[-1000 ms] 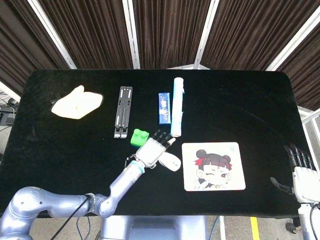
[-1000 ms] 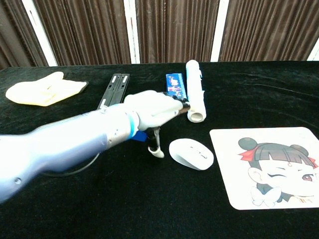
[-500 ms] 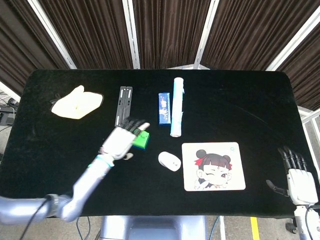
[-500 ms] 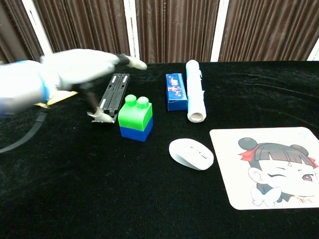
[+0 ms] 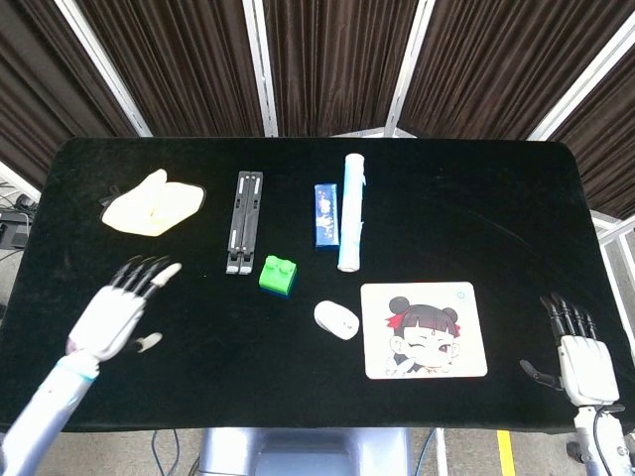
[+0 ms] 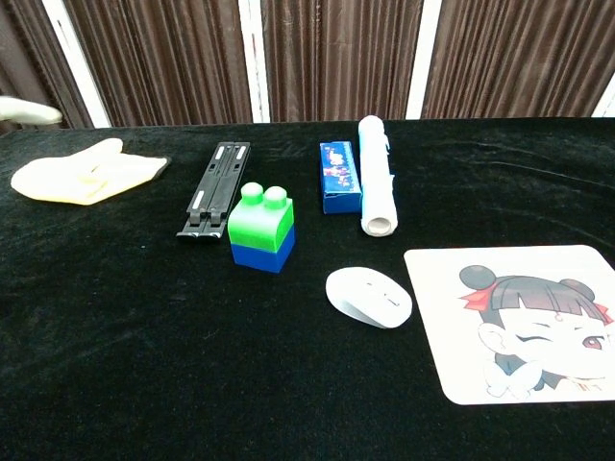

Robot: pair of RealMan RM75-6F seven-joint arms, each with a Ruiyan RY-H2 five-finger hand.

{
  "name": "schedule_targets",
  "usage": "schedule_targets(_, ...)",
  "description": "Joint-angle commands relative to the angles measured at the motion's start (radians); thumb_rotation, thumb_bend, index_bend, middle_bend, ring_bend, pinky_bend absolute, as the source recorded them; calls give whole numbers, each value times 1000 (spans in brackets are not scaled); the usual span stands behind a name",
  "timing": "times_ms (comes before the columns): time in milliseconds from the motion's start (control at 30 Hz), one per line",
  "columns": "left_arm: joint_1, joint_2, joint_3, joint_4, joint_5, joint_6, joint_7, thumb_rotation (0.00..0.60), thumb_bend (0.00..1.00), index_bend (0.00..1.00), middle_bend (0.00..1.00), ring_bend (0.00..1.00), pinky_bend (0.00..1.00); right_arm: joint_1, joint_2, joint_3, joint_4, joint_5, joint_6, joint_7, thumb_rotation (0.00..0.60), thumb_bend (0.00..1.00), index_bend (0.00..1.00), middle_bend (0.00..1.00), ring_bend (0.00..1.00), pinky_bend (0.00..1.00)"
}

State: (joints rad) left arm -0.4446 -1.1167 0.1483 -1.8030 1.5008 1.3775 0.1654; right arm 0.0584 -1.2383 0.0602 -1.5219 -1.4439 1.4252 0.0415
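A wide bare stretch of the black table (image 5: pixel 476 198) is seen on the right, up to its far and right edges. The left hand (image 5: pixel 121 309) is held over the table's left front — fingers spread, nothing grasped or touched. The green-and-blue block (image 5: pixel 278 275) stands well apart from it, just beside the black folded stand (image 5: pixel 244 222) and near the white mouse (image 5: pixel 336 319). The right hand (image 5: pixel 577 349) is held over the table's right front corner, fingers extended, empty.

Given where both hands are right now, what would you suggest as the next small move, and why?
Probably bring the left hand back toward the green-and-blue toy brick. That hand hovers open over the front-left of the black table, holding nothing; the brick stands among the central things, beside the folded black stand. The right hand sits open just inside the table's right edge.
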Motion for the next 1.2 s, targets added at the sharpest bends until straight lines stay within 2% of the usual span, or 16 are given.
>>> schedule_targets(33,103,48,80,81,100,112,-124,600,112,0,0,0,0,0,-7,-3,-12,-11,10,-17,600,153,31,0,0,0)
schedule_targets(167,188,47,99,183,146,212,-216,600,113,0,0,0,0,6,-14,-2,-45,-26,18,-40,600,143,30,0,0,0)
schedule_targets(267,228,35,91,238,158,259,-256,600,113,0,0,0,0,18,-24,-5,-92,-44,12,-74,600,136,30,0,0,0)
schedule_targets(367,243,29,80,263,165,274,-284,600,113,0,0,0,0,41,-46,-8,-155,-71,-5,-129,600,133,30,0,0,0)
schedule_targets(500,251,30,68,279,170,267,-308,600,113,0,0,0,0,89,-115,16,-236,-52,-54,-260,600,128,31,0,0,0)
schedule_targets(600,260,34,60,286,178,271,-331,600,112,0,0,0,0,141,-196,53,-291,15,-114,-370,600,126,30,0,0,0)
schedule_targets(767,274,40,46,296,184,290,-362,600,112,0,0,0,0,201,-315,102,-311,109,-165,-474,600,127,46,0,0,0)
schedule_targets(800,279,42,42,299,188,295,-377,600,112,0,0,0,0,222,-361,124,-308,160,-177,-511,600,127,52,0,0,0)
schedule_targets(1000,291,50,33,307,216,308,-411,600,111,0,0,0,0,289,-499,199,-286,340,-186,-613,600,126,56,0,0,0)
schedule_targets(1200,303,54,17,319,221,312,-436,600,111,0,0,0,0,339,-600,231,-235,457,-178,-659,600,125,56,0,0,0)
